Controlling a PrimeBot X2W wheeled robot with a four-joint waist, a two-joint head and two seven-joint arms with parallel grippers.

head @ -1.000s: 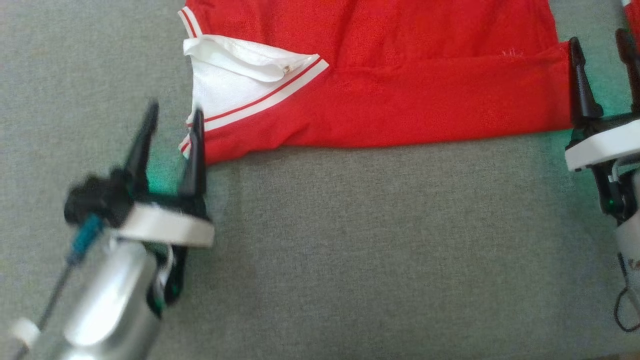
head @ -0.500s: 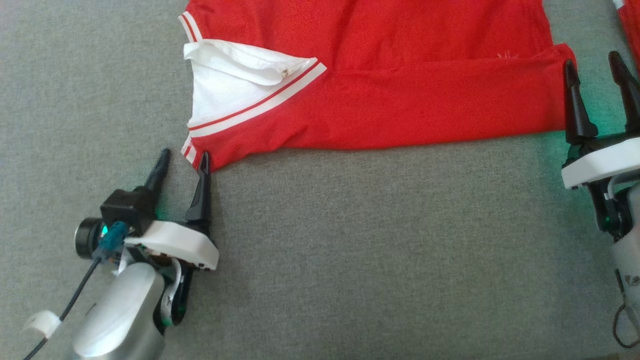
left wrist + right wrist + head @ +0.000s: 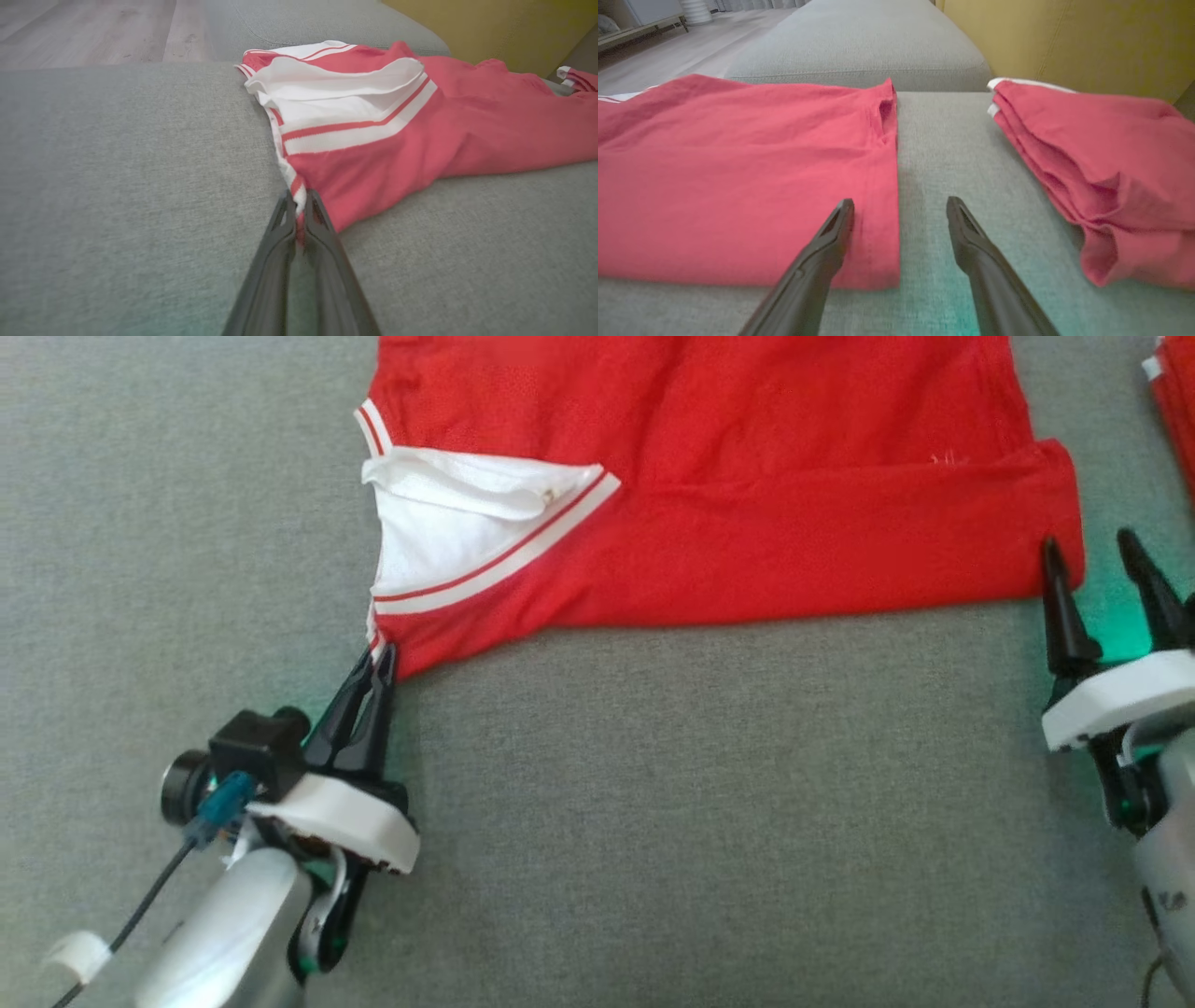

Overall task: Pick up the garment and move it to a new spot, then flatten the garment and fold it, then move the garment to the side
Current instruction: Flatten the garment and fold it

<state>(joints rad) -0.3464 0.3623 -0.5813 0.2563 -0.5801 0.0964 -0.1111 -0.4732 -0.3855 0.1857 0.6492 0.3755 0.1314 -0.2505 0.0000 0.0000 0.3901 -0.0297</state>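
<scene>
We log the left gripper (image 3: 378,658), open a second ago, now pinched shut on the striped corner of the shirt (image 3: 747,504), which lies on the cushion's (image 3: 653,803) far half; the right gripper (image 3: 1090,546) stays spread astride the other corner, its grasp pending.

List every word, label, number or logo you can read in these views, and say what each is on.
No text here is legible enough to quote.
Tiny white mark on the red garment, near its right edge: too small to read.
Dark marking on the right forearm: too blurred to read.
</scene>
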